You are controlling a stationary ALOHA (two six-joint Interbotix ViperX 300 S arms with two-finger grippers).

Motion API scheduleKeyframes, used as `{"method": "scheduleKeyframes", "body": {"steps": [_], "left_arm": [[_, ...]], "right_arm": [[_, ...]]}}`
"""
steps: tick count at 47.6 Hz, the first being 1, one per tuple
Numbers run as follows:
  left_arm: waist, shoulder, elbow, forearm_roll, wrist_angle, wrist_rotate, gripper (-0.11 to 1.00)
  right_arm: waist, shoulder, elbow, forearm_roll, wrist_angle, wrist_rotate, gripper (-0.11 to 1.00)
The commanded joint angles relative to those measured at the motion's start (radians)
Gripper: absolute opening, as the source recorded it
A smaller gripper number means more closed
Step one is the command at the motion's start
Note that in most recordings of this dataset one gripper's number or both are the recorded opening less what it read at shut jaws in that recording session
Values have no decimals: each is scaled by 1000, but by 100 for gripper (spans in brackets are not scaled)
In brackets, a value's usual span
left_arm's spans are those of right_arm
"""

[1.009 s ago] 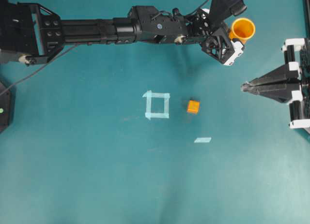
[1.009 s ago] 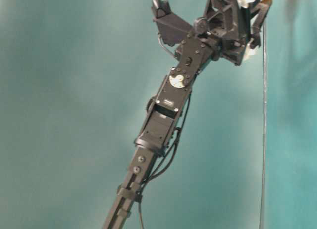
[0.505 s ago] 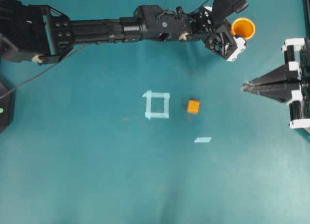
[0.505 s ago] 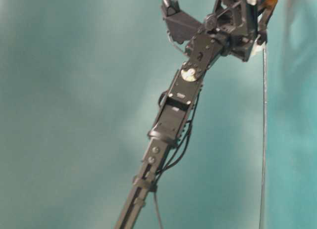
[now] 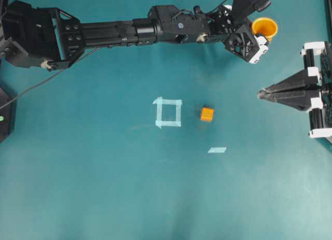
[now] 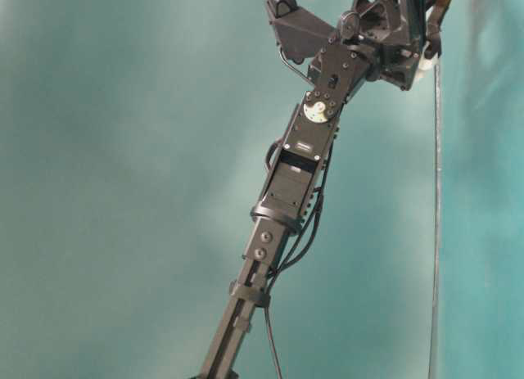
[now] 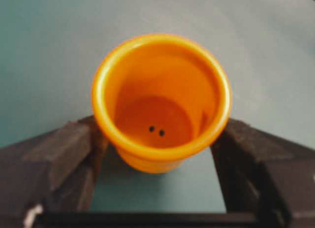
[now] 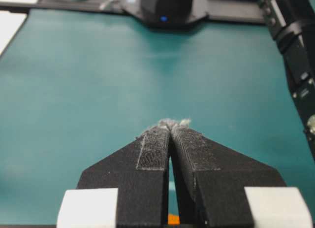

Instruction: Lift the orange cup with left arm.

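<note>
Well, the teal worktop [image 5: 104,188] fills the overhead view, and the left arm [image 5: 129,30] stretches along its far edge, out to the top right corner. At its end, the left claw [image 5: 259,35] sits around the orange cup [image 5: 264,27]. The cup stands upright, mouth up, its long axis vertical, close to the worktop's far right corner. The wrist view gives what the overhead cannot: both black fingers [image 7: 64,154] flank the cup [image 7: 161,102] low on its wall, the left one touching, the right one right against it or a hair off — hard to call. Two dark specks show on the cup's floor. The table-level view shows only the left arm [image 6: 286,191] rising to the top edge; the cup is barely a sliver there. Over on the right, the right claw [image 5: 261,94] points inward, fingers pressed together, nothing between them [image 8: 170,134]. Mid-worktop lies a tape square [image 5: 168,112], beside it a small orange cube [image 5: 207,114], then a loose tape strip [image 5: 217,150].
</note>
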Motion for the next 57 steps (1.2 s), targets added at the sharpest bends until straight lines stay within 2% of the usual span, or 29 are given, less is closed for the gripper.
{"method": "scheduleKeyframes", "body": {"steps": [1, 23, 30, 40, 57], "left_arm": [[5, -26, -28, 3, -5, 0, 64], [-11, -81, -38, 5, -3, 6, 64], [-11, -100, -44, 15, 35, 9, 64], [-12, -101, -114, 18, 143, 43, 64], [-17, -106, -235, 26, 249, 87, 64]], "right_arm": [[2, 3, -14, -2, 0, -2, 0], [2, 3, -15, -2, 6, -2, 0], [2, 2, -15, -2, 6, 0, 0], [0, 0, -17, -3, 6, -3, 0], [0, -3, -17, -2, 6, -2, 0]]}}
